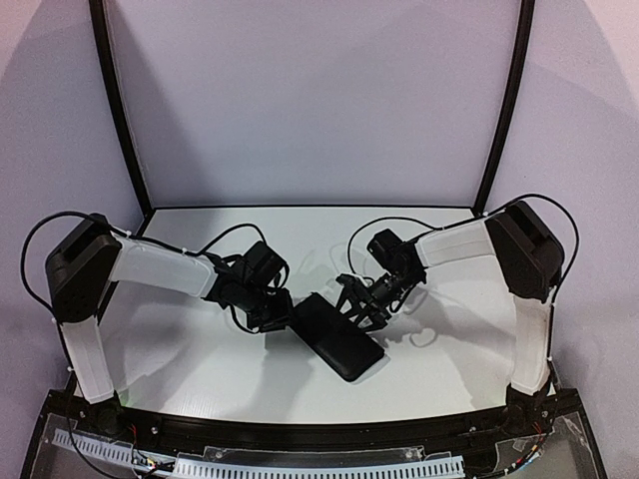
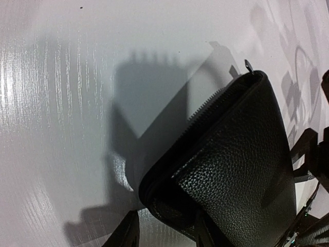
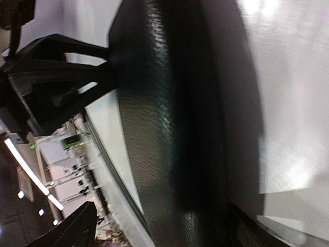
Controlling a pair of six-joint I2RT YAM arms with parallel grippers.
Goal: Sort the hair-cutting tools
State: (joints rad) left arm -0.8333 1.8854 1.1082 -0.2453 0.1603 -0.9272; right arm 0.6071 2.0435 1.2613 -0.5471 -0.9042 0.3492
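translucent white arm links (image 1: 160, 267), black joint housings (image 1: 78, 267), thin black looping cables (image 1: 28, 239), black angular fingers (image 3: 56, 77)

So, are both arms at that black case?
Yes, the left gripper sits at the left end of the black case and the right gripper at its far edge.

Black pebbled zip case (image 1: 339, 339), diagonal, midway across the white table (image 1: 180, 349)

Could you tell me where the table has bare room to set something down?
Crowded: the middle, where the left gripper and right gripper meet at the black case. Bare: the far strip of the table between them and the back wall, and the near-left patch bordered by the left arm, the case and the front edge.
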